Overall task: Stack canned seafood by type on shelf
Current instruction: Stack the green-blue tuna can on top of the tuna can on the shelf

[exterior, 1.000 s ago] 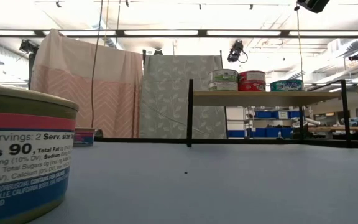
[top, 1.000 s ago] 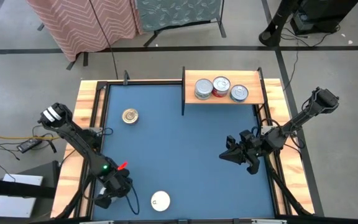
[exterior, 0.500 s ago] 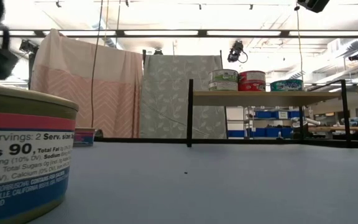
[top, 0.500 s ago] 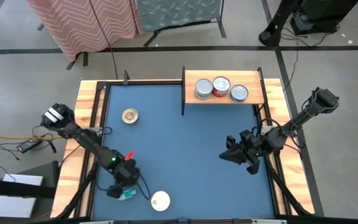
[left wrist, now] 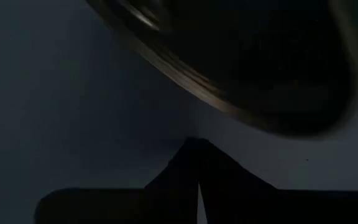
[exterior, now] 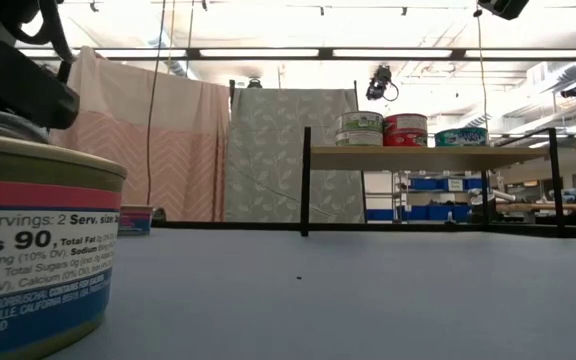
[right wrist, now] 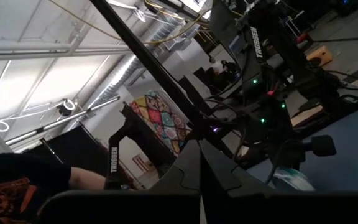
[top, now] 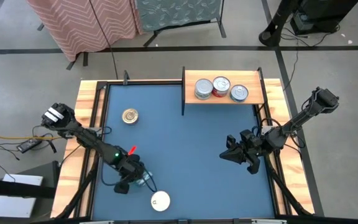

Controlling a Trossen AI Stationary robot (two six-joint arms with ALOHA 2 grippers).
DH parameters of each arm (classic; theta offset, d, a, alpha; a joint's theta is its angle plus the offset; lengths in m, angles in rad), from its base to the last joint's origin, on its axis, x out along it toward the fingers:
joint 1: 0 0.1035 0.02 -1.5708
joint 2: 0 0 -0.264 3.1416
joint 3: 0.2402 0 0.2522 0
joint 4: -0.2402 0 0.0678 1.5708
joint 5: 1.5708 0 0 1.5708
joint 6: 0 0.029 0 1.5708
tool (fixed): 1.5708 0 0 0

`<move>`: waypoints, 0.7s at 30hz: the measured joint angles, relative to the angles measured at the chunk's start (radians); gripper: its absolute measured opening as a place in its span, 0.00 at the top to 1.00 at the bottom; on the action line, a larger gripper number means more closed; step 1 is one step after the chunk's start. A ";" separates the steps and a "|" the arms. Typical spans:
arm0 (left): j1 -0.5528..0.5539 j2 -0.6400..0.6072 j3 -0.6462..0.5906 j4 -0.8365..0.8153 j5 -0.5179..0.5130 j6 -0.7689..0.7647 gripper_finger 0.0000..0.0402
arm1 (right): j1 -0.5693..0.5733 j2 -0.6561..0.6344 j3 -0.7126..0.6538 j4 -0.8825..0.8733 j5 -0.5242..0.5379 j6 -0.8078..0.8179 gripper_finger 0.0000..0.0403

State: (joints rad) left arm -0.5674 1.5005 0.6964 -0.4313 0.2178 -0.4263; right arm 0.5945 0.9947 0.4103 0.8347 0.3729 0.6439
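Nearest tin [exterior: 38, 255] in low view, sitting in front of the left gripper [top: 143, 182], is showing side-label print: "Servings: 2 Serv. size", big "90", "Total Fat 0g", "30mg (10% DV)", "Sodium", "Total Sugars 0g", "Calcium 0mg (0% DV)", "CALIFORNIA". "TROSSEN" is running down the arm links [right wrist: 255, 41] beyond the right gripper [right wrist: 199, 180]. Shelf tins' labels too far to read.
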 joint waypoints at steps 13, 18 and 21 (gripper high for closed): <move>0.063 -0.062 0.019 -0.017 0.045 -0.074 0.72 | 0.000 0.000 0.000 0.000 0.000 0.000 0.99; 0.112 -0.139 0.060 -0.032 0.045 -0.113 0.56 | 0.000 0.000 0.000 -0.001 0.000 0.000 0.99; 0.147 -0.177 0.103 -0.080 0.029 -0.106 0.49 | 0.000 0.000 0.000 0.000 0.000 0.000 0.99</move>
State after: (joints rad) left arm -0.4201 1.3240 0.7999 -0.5112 0.2465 -0.5322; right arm 0.5945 0.9947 0.4099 0.8344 0.3729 0.6441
